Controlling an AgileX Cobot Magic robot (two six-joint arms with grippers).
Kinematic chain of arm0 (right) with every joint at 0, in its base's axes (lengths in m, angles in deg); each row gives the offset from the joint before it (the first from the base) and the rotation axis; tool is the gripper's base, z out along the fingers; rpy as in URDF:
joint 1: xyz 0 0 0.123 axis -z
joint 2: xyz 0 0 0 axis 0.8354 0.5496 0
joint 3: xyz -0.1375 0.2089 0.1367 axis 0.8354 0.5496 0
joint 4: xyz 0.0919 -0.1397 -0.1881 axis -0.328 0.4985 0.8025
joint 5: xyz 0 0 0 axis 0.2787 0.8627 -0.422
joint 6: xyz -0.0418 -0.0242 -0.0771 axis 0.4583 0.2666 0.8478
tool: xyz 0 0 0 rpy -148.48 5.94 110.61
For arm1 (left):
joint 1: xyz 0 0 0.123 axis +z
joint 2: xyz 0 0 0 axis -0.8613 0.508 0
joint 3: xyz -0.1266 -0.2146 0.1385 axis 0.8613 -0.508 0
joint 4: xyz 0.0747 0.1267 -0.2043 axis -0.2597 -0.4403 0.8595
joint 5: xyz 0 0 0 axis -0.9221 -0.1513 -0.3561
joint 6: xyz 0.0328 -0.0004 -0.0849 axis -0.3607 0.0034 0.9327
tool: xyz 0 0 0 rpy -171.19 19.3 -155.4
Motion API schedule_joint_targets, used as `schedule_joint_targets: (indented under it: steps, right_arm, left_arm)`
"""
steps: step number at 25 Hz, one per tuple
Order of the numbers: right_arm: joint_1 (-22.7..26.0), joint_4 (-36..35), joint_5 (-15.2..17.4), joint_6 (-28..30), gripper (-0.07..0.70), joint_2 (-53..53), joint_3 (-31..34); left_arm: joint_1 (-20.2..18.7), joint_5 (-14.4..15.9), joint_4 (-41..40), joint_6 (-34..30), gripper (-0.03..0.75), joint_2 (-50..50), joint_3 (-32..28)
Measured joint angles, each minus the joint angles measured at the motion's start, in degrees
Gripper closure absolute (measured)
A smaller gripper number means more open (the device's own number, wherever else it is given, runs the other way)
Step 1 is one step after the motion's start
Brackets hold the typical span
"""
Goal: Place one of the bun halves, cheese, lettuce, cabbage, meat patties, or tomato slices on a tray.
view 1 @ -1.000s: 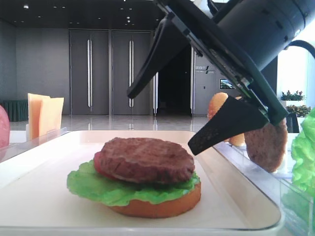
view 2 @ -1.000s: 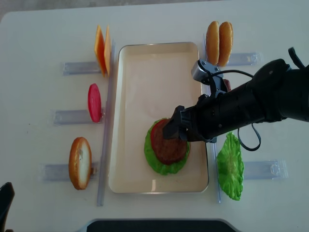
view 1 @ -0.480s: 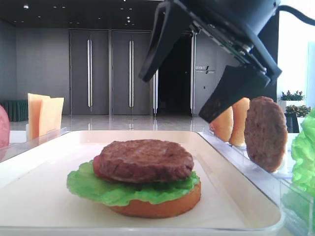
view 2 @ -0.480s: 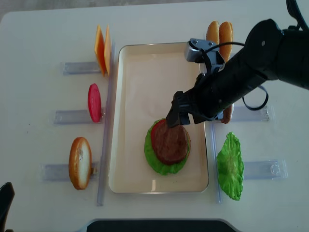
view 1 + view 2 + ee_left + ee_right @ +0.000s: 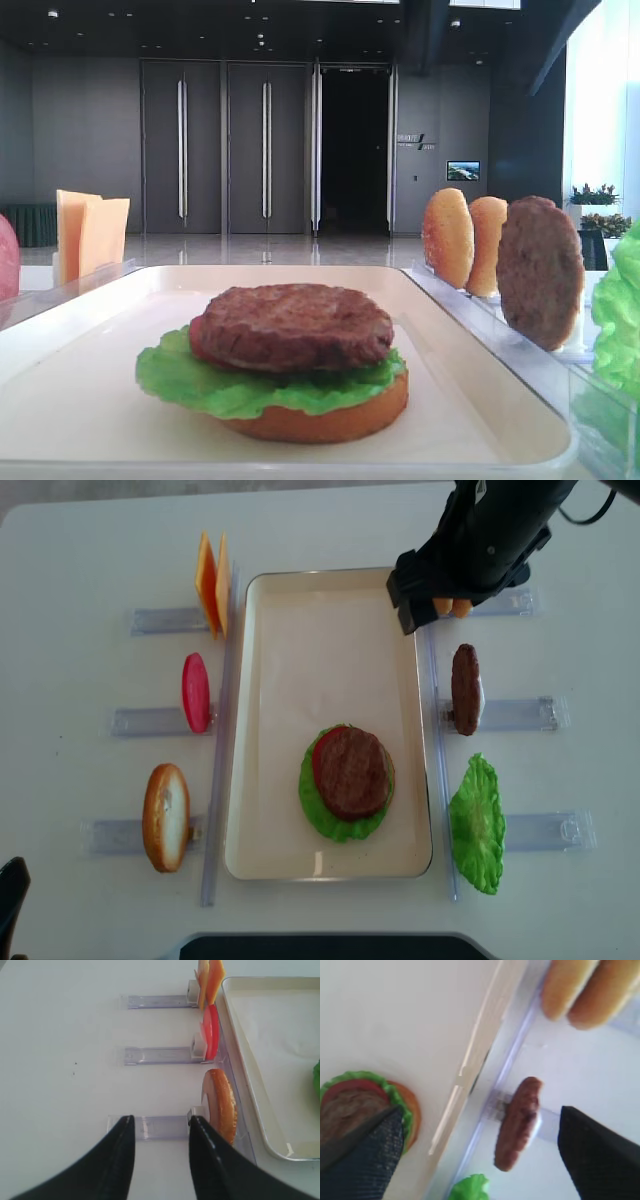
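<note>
A: How far along does it look, taking the tray (image 5: 250, 730) as the landmark?

B: A stack sits on the near half of the tray: a bun half (image 5: 330, 418) at the bottom, lettuce (image 5: 322, 815) on it, a tomato slice (image 5: 198, 338) peeking out at the left, and a meat patty (image 5: 352, 772) on top. So, as I judge it, a patty has been placed and several layers are done.

A: What is left off the tray?

B: Left of the tray stand the cheese slices (image 5: 211, 580), another tomato slice (image 5: 195, 692) and a bun half (image 5: 165, 816), each upright in a clear rack (image 5: 145, 721). Right of the tray are two bun halves (image 5: 468, 243), a second patty (image 5: 465, 688) upright in its rack, and a lettuce leaf (image 5: 476, 823) standing in another. I see no cabbage. If the build goes on, cheese or a top bun would be the likely next picks.

A: And the arms?

B: The right gripper (image 5: 432, 592) hangs over the tray's far right corner, beside the two buns, its fingers (image 5: 367, 1157) wide apart and holding nothing. The left gripper (image 5: 160, 1155) hovers over the bench well to the left of the tray, near the left bun half; its fingers (image 5: 117, 1160) are parted and empty too.
</note>
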Motion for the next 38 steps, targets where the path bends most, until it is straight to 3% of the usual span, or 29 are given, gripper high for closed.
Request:
schedule_joint_targets:
  steps: [4, 11, 14, 26, 32, 38]
  right_arm:
    - [0.0, 7.0, 3.0, -2.8, 0.039, 0.0, -4.0]
    - [2.6, 10.3, 4.5, -4.7, 0.04, 0.0, -5.0]
    - [7.4, 10.3, 4.6, -4.8, 0.04, 0.0, -5.1]
    - [34.7, 6.5, 5.9, -5.0, 0.04, 0.0, -5.2]
    - [40.4, 6.2, 5.9, -5.0, 0.04, 0.0, -5.2]
    - [40.2, 6.2, 6.1, -5.0, 0.04, -1.7, -5.2]
  left_arm:
    - [0.0, 0.0, 0.0, 0.0, 0.433, 0.0, 0.0]
    - [0.0, 0.0, 0.0, 0.0, 0.433, 0.0, 0.0]
    - [0.0, 0.0, 0.0, 0.0, 0.433, 0.0, 0.0]
    - [0.0, 0.0, 0.0, 0.0, 0.433, 0.0, 0.0]
    - [0.0, 0.0, 0.0, 0.0, 0.433, 0.0, 0.0]
    - [0.0, 0.0, 0.0, 0.0, 0.433, 0.0, 0.0]
